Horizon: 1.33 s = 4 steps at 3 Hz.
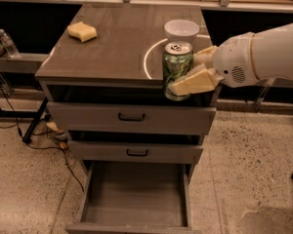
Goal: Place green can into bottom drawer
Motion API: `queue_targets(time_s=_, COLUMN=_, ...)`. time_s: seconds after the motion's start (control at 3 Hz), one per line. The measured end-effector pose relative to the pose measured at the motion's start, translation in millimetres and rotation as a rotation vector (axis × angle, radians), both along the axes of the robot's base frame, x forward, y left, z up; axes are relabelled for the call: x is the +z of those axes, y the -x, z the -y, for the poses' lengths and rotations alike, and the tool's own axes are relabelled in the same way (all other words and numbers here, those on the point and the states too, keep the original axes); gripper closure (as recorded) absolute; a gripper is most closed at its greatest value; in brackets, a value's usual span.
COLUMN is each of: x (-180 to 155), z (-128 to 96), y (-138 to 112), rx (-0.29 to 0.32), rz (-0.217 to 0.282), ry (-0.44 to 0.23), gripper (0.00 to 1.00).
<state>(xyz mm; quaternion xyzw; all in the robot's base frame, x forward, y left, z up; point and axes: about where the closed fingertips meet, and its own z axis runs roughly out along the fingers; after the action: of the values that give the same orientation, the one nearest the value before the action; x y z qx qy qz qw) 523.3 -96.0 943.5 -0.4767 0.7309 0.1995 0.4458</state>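
My gripper [193, 74] is shut on the green can [176, 68], a dark green speckled can with a silver top. It holds the can upright in the air, off the cabinet top and in front of its front right edge. The white arm reaches in from the right. The bottom drawer [136, 196] is pulled wide open below, its flat grey inside bare. The can is well above the drawer and a little to the right of its middle.
A white bowl [181, 31] stands on the cabinet top [117, 43] behind the can. A yellow sponge [82, 31] lies at the top's back left. Two upper drawers with black handles [131, 117] stick out slightly. Cables lie on the floor at left.
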Motion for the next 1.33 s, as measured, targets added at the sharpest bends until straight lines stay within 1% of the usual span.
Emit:
queue_targets(time_s=0.33, x=-5, z=2, y=0, rx=0.006, rz=0.002, ry=0.008, gripper=1.0)
queue_targets(time_s=0.67, x=-64, z=24, y=3, rx=0.08, rz=0.021, ry=0.114, gripper=1.0)
queue_targets(time_s=1.0, x=-151, z=62, y=0, rx=0.161, rz=0.019, ry=0.224, gripper=1.0)
queue_targets(time_s=1.33, x=-250, z=109, y=4, rx=0.165, rz=-0.05, ry=0.27, gripper=1.0)
